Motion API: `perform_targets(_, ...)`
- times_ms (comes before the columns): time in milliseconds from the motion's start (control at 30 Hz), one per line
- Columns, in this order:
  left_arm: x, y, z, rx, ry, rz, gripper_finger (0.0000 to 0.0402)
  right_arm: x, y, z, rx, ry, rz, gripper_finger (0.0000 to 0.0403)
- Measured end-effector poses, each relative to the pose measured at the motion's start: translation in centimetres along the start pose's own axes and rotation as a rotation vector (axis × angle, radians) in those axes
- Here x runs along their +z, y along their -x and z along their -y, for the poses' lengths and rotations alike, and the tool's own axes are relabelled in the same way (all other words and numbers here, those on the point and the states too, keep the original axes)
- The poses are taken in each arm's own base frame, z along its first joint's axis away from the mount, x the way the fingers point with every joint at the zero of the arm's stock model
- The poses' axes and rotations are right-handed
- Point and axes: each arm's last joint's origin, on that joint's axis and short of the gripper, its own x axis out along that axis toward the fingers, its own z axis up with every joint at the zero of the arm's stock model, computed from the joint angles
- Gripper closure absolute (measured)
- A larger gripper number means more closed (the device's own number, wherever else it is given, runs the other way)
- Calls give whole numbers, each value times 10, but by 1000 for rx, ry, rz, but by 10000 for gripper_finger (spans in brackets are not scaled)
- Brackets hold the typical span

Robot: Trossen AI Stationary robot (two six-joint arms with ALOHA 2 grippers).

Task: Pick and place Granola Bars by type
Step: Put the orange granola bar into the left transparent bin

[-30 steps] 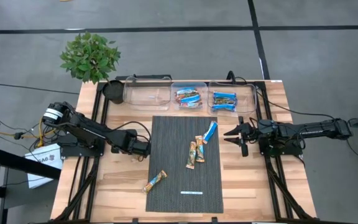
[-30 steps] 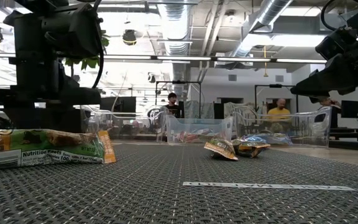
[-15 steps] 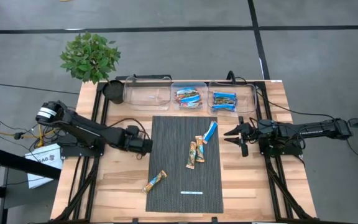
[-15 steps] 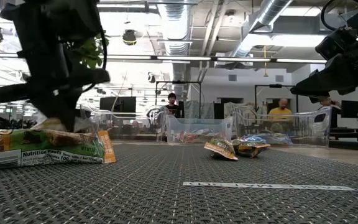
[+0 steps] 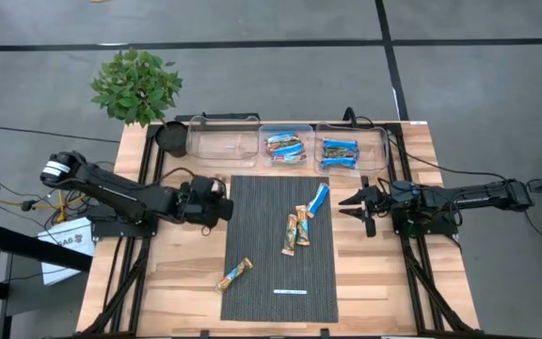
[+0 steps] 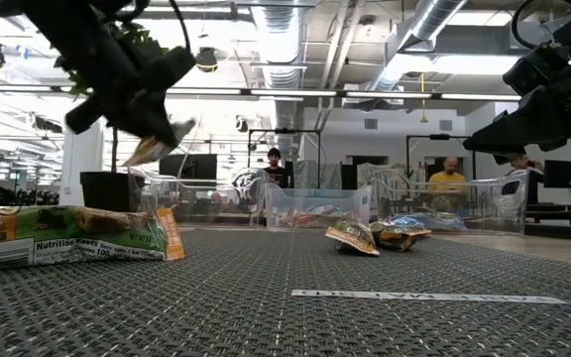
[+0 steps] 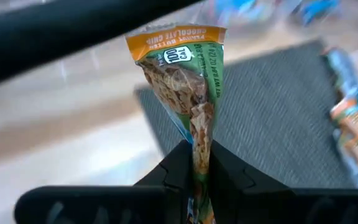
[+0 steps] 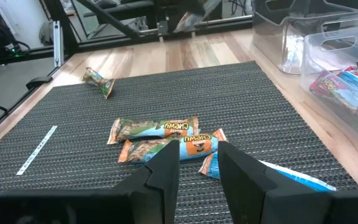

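My left gripper (image 5: 224, 208) hovers above the mat's left edge, shut on a green-and-tan granola bar (image 7: 188, 81) that also shows raised in the low view (image 6: 163, 142). My right gripper (image 5: 348, 206) waits open above the mat's right edge (image 8: 197, 163). A blue bar (image 5: 319, 198) and two tan-orange bars (image 5: 296, 231) lie flat mid-mat. Another tan bar (image 5: 235, 274) lies near the mat's near-left corner. Three clear bins stand at the far edge: the left one (image 5: 224, 141) looks bare, the middle one (image 5: 285, 146) holds multicoloured bars, the right one (image 5: 339, 151) blue bars. My left gripper pinches the bar between its two fingers by its near end (image 7: 199, 158). The fingers slant down from the table's left, lying along the bar. The bar is lifted clear of the table, and its free end with the orange seam (image 7: 176, 38) sticks out beyond the fingertips.
A dark woven mat (image 5: 252, 245) covers the table's middle, with a thin white strip (image 5: 290, 292) near its near edge. A plant (image 5: 136, 87) in a dark pot stands at the far left. People sit in the room behind (image 6: 274, 164).
My left gripper has risen from close to the table and shifted toward the far edge, tipping as it went, with the bar carried up between its fingers. The bars on the mat have stayed in place.
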Motion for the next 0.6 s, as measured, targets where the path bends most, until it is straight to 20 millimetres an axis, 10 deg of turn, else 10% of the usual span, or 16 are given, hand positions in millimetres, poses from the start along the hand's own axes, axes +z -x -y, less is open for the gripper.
perform_targets(600,30,5,18,16,-190,405,370,0,0,0,0,0,0,301)
